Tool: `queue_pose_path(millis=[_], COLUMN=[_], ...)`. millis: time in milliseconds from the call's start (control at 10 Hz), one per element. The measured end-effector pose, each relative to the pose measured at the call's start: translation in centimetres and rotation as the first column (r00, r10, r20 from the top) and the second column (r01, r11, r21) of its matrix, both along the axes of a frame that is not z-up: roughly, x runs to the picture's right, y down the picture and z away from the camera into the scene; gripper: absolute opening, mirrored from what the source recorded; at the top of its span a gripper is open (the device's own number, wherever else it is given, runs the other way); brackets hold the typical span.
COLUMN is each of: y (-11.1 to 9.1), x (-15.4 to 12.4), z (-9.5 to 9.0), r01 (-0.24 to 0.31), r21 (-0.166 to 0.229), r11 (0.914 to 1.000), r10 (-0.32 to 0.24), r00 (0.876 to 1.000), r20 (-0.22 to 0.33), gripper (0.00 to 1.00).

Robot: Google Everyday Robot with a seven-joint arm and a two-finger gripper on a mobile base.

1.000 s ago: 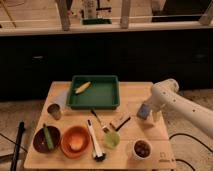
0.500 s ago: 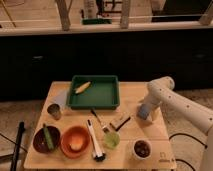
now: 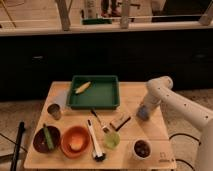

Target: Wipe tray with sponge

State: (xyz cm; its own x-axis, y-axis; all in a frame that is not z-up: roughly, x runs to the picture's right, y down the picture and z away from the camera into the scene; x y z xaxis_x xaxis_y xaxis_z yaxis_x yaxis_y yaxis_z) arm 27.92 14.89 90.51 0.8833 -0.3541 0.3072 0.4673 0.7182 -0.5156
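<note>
A wooden table (image 3: 60, 95) carries the dark green tray (image 3: 102, 96) toward its 12 o'clock edge. The robot's white arm (image 3: 167, 95) reaches in from 3 o'clock. Its gripper (image 3: 143, 110) is lowered at the tray's 4 o'clock, over the blue-grey sponge (image 3: 144, 116) on the tabletop. Whether it grasps the sponge cannot be told. A yellow item (image 3: 82, 87) lies in the tray's 10 o'clock corner.

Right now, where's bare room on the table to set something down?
Bare: the strip between tray and hand, which is at the sponge on the right. Crowded: the front row, dark bowl through orange bowl to small white bowl.
</note>
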Motion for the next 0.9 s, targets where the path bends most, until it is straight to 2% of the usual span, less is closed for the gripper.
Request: queue_pose_path(millis=[200, 300, 600, 900], y=[-0.1, -0.1, -0.8, -2.7], x=[0.2, 0.5, 0.8, 0.5], z=[0.2, 0.1, -0.4, -1.9], r01=[0.003, 0.006, 0.016, 0.036], r21=[0.002, 0.0, 0.007, 0.037], r11=[1.0, 1.0, 0.9998, 0.9987], r10=[-0.003, -0.006, -0.016, -0.036], r00=[1.0, 1.0, 1.0, 0.999], r20=[0.001, -0.003, -0.009, 0.001], gripper=[0.07, 0.02, 0.0, 0.0])
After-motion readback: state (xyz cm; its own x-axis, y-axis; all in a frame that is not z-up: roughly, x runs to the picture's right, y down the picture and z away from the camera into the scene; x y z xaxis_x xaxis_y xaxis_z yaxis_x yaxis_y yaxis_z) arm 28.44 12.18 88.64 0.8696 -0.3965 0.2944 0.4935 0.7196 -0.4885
